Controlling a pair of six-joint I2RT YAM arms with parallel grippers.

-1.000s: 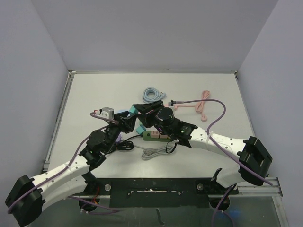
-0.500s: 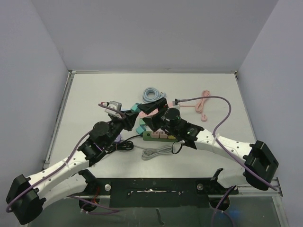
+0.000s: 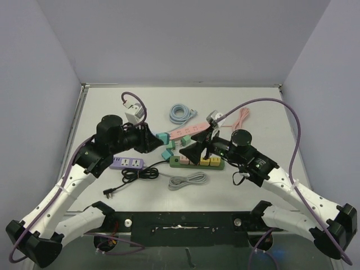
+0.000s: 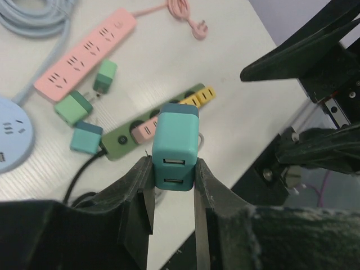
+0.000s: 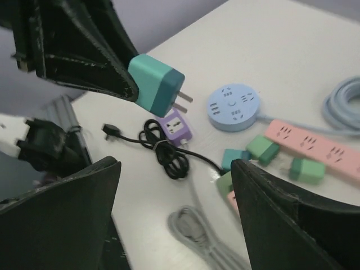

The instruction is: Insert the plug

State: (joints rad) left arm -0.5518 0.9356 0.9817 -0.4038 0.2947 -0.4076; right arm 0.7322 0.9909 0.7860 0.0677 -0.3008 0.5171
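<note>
Over table [image 4: 225,67] centre, L gripper [image 4: 174,171], arm raised, clamps teal charger [image 4: 175,138] (prongs fwd); R gripper [image 5: 175,166] spread wide.

Robot lab cell: plain grey walls [image 3: 185,39] round white table [image 3: 214,95] (w/ black mount bar [image 3: 185,230] at near edge).

A white table [image 3: 157,98] is enclosed on three sides by plain pale grey walls [image 3: 185,39] and is evenly lit.
</note>
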